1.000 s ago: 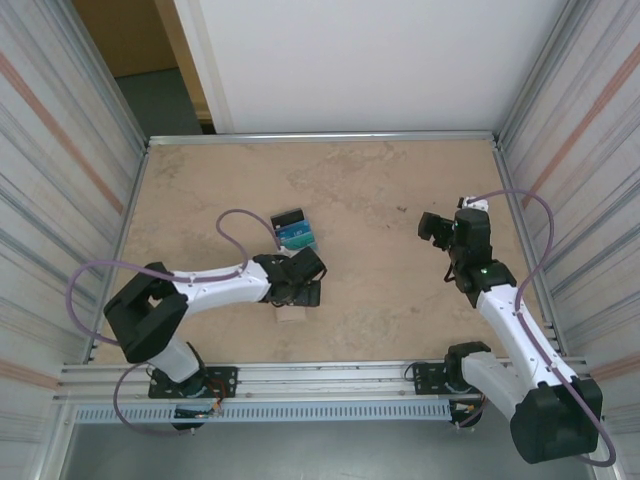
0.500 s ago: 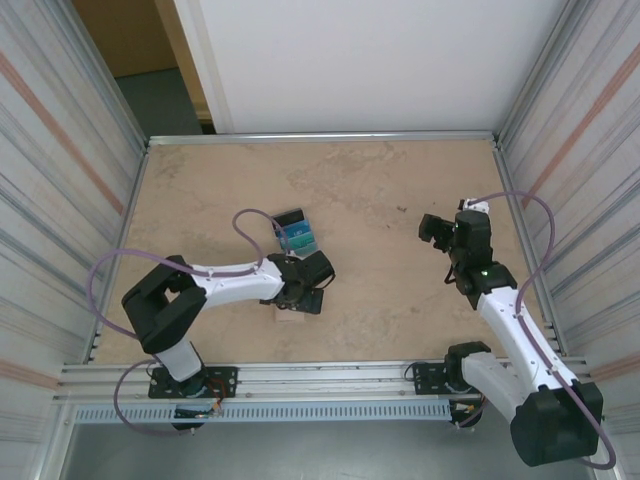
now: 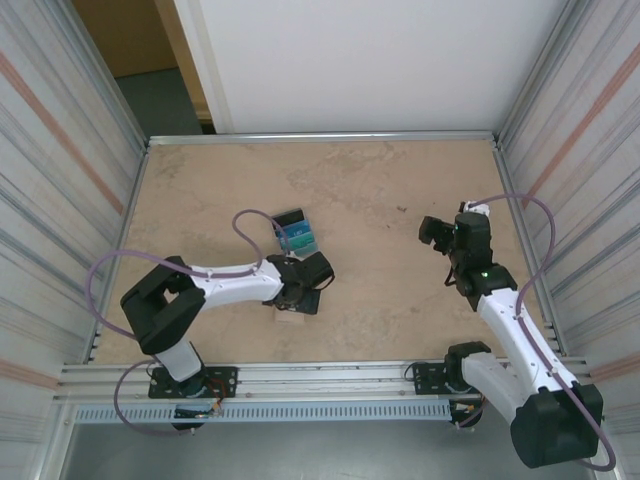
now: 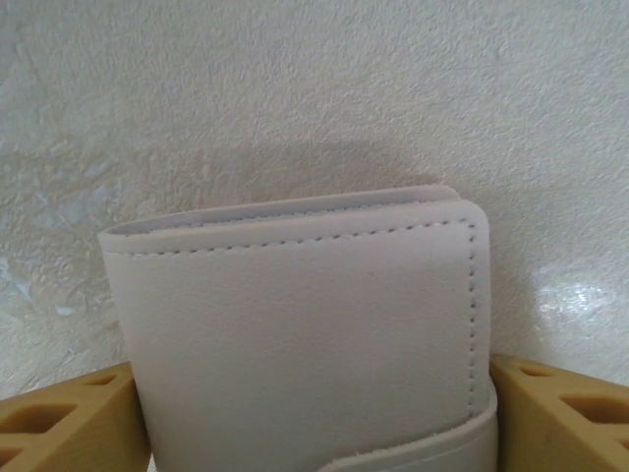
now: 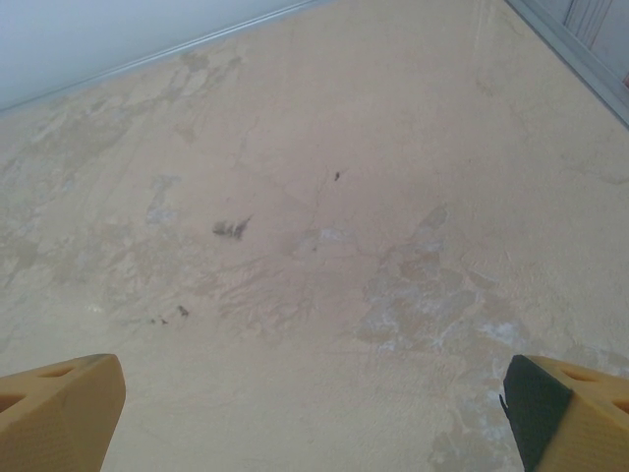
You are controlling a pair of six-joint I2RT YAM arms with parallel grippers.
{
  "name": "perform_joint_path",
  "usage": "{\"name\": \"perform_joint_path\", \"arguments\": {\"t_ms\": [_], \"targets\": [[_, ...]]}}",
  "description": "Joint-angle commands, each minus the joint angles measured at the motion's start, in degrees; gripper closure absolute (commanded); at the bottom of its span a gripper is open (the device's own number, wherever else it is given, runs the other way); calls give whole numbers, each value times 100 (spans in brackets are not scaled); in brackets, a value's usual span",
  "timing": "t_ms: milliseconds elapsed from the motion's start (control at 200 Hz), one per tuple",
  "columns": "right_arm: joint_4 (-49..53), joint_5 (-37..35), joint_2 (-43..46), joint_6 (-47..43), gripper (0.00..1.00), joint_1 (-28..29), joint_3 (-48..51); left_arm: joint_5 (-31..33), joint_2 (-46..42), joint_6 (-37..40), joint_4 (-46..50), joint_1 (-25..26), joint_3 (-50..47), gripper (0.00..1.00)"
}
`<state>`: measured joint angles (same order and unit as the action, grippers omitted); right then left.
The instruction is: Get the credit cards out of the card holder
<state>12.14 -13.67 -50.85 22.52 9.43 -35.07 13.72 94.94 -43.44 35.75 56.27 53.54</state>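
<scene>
The card holder (image 4: 305, 324), a closed beige stitched wallet, lies flat on the table between my left gripper's (image 4: 314, 393) yellow fingertips (image 4: 59, 418), which press against its two sides. From above, the left gripper (image 3: 300, 293) covers most of the card holder (image 3: 290, 319), whose near edge peeks out below it. A fanned pile of black, blue and teal credit cards (image 3: 295, 234) lies just beyond. My right gripper (image 3: 436, 228) hovers open over bare table at the right, nothing between its fingertips (image 5: 59, 408).
Striped curtains on the left and right and a white panel at the back enclose the tan table (image 3: 380, 190). A purple cable (image 3: 245, 225) loops off the left arm near the card pile. A rail (image 3: 320, 375) runs along the near edge.
My left arm has dropped lower over the card holder and its jaws have narrowed onto the wallet's sides. The right arm has not moved.
</scene>
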Motion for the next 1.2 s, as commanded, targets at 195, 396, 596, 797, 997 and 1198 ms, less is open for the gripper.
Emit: {"name": "perform_joint_path", "arguments": {"t_ms": [195,396,596,797,997,1198], "targets": [[380,495,-97,487,1,41,-460,337,-264,335,-108,16,-57,27],[865,1428,-199,882,1,42,-772,566,-694,563,-339,41,-146,29],[715,2738,-214,1462,1,134,-561,958,-1302,1020,-936,201,-419,34],[376,3543,-530,1772,1,859,-644,1357,-1771,1993,-1987,523,-737,34],[231,4075,-1133,1788,1,1634,-999,1349,-2154,2773,-3116,652,-1134,35],[-198,4675,-1525,1897,8,2087,-1055,1163,-2649,3273,-4276,666,-1639,35]]}}
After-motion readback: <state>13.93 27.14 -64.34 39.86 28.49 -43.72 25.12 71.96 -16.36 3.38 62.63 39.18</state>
